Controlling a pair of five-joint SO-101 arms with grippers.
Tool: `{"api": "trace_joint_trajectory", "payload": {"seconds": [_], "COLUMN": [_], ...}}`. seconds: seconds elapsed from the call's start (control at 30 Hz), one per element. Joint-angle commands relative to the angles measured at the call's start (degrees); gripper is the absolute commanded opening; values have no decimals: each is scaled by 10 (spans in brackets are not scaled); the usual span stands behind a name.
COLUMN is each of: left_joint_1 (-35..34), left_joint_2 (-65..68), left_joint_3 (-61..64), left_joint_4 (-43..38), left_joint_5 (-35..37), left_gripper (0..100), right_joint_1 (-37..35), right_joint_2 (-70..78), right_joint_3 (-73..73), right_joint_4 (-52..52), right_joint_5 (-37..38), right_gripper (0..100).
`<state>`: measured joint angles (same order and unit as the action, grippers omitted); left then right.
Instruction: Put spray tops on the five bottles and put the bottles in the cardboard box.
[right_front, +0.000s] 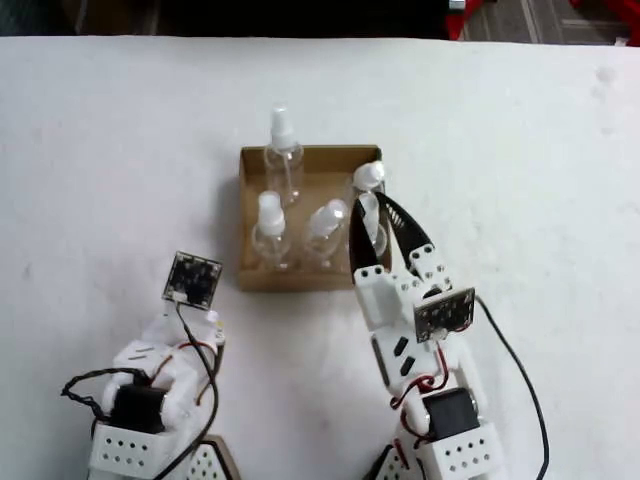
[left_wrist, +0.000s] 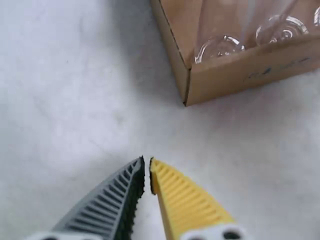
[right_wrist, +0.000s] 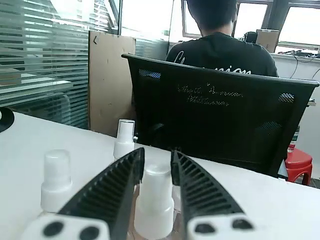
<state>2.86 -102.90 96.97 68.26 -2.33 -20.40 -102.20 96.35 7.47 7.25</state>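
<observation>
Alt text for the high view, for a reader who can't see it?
The right gripper grips the white spray top of one clear plastic bottle standing in a shallow brown cardboard box at the middle of a white table. Four more capped bottles stand in the box; the left arm sits folded back, apart from it.

You have five clear bottles (right_front: 283, 168), each fitted with a white spray top (right_front: 281, 121), standing upright inside the shallow brown cardboard box (right_front: 300, 279): one at the back, two in front, two along the right-arm side.
</observation>
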Motion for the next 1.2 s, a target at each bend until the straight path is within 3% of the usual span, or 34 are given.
{"api": "trace_joint_trajectory", "payload": {"seconds": [0.0, 0.53, 0.77, 1.17], "left_joint_1": [-1, -2, -2, -1], "left_joint_2": [-4, -4, -4, -4], "left_joint_3": [1, 1, 1, 1], "left_joint_4": [4, 4, 4, 4], "left_joint_5": [-7, -7, -7, -7], "left_gripper": [24, 24, 24, 24], "right_joint_1": [-2, 1, 54, 4], "right_joint_2": [5, 74, 77, 79], "right_joint_3": [5, 8, 8, 8], "right_joint_4": [-13, -10, 2, 66], "right_joint_5": [6, 8, 4, 4], "right_gripper": [15, 15, 15, 15]}}
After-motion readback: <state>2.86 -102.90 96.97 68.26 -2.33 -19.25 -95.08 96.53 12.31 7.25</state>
